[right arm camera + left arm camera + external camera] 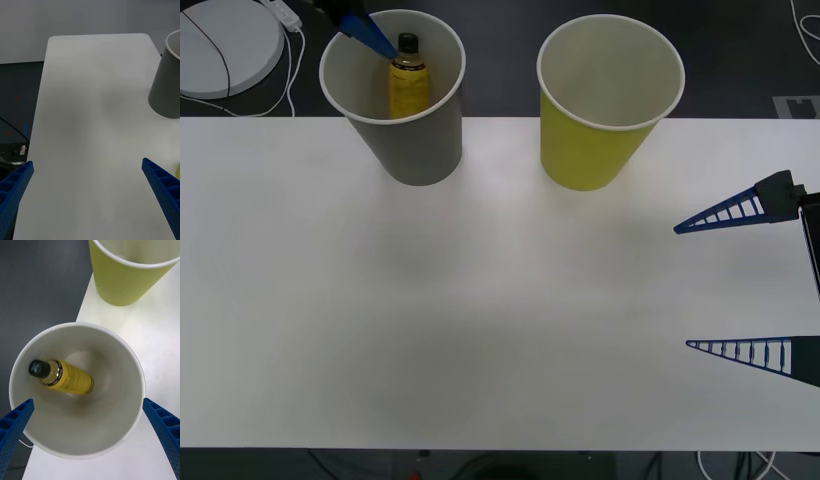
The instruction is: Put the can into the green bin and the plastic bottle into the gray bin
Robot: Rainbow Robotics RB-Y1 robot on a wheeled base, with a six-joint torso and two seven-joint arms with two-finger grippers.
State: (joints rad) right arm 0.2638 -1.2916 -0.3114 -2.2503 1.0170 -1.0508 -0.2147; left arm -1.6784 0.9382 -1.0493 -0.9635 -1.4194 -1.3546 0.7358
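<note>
We find the plastic bottle (62, 375) already inside the gray bin (415, 150), leaning against the inner wall with its black cap up near the rim and its base at the cup's floor, so its long axis runs tilted, not upright. The left end effector (88, 435) hangs directly over that bin, fingers spread wide to either side of the rim and holding nothing. The green bin (595, 150) stands just beside the gray one on the bench (480, 330); what we can see of its inside is white and bare. We see no can on the bench. The right end effector (720, 285) sits high over the bench's right edge, jaws wide apart and empty (the arm nearer the green bin, by our judgement, should a can turn up). Bench top is plain white and matte; dark floor beyond, with a white round device (225, 45) and its cable at the far left.
</note>
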